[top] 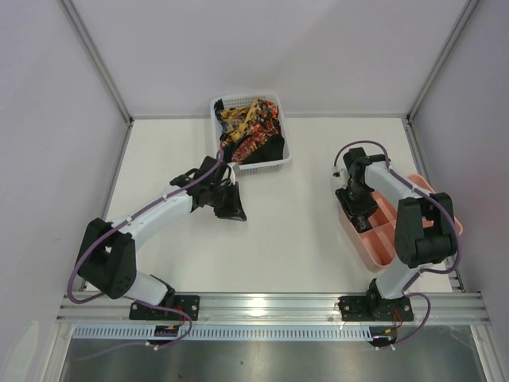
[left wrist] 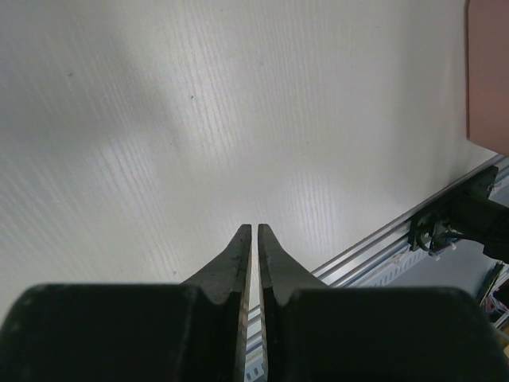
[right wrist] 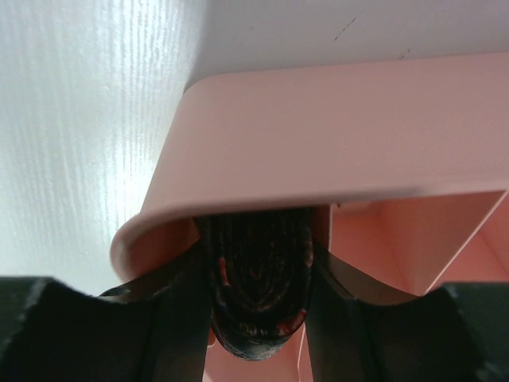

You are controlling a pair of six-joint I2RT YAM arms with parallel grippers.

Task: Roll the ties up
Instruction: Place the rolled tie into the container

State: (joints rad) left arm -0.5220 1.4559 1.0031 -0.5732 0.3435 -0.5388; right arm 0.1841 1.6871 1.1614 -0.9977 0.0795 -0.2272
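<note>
Your right jaws sit around one rolled tie (right wrist: pixel 258 286) in the pink tray (right wrist: pixel 318 135); squeezing or loose, I cannot tell. Left of the tray: one basket (top: pixel 266 165) of ties (top: pixel 250 127), and your left jaws, shut and empty.

And there it was, a white table (top: pixel 302 239), brightly and evenly lit, pale grey walls (top: pixel 270 48) closing it in on three sides behind aluminium corner posts (top: pixel 95 60), a slotted aluminium rail (top: pixel 270 306) along the near edge, a steel sheet (top: pixel 262 358) below
</note>
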